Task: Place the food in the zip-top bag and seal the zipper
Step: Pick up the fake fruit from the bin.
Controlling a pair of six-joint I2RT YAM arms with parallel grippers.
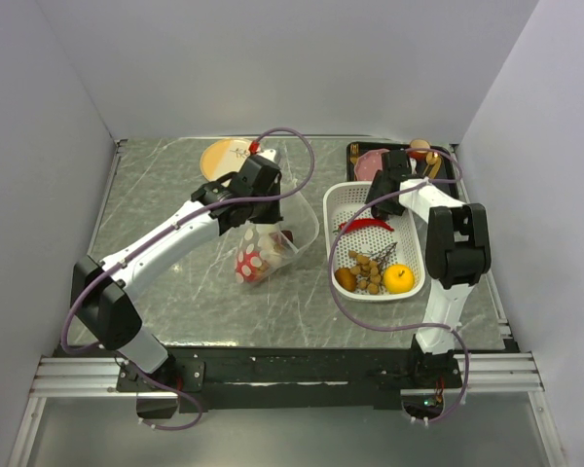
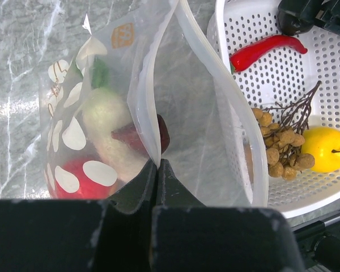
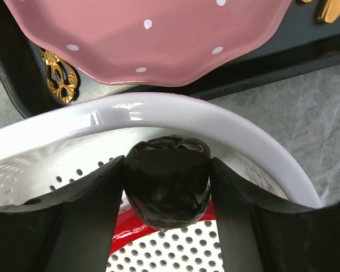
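The bag (image 2: 181, 113) is being pinched by its rim in the left end effector (image 2: 157, 170), jaws together on the plastic, so that its mouth is being held agape toward the basket (image 2: 334, 62) at that end effector's right. A dark fruit (image 3: 167, 184) is being clamped between the right end effector's (image 3: 167, 170) fingers (image 3: 90, 215), just inside the basket's far rim.
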